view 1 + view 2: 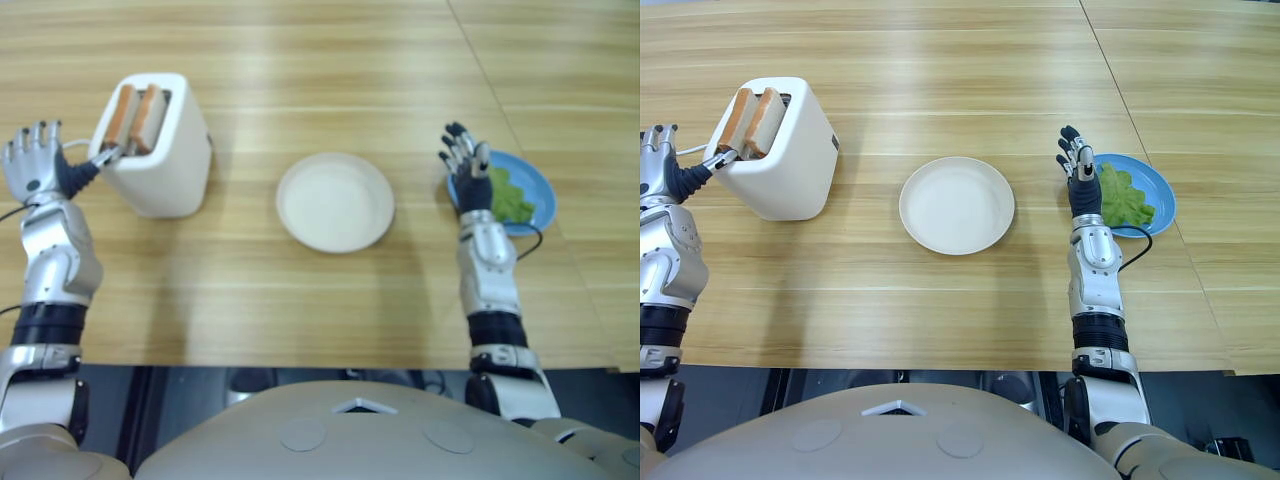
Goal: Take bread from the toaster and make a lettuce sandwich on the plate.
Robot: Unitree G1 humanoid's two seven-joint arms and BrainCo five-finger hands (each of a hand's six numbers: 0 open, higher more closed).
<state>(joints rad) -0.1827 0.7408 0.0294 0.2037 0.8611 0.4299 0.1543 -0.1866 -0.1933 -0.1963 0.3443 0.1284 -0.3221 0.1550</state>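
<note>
A white toaster [165, 150] stands at the left of the wooden table with two slices of bread [137, 113] sticking up from its slots. My left hand [35, 162] sits just left of the toaster, fingers spread and open, holding nothing. An empty white plate [335, 201] lies in the middle of the table. At the right, a blue plate [535, 190] holds green lettuce [510, 198]. My right hand [1080, 170] hovers at the blue plate's left edge, fingers extended and open, empty.
A thin cable [1137, 250] loops out from my right wrist. The table's front edge [300, 362] runs close below both forearms. Bare wood stretches behind the plates and toaster.
</note>
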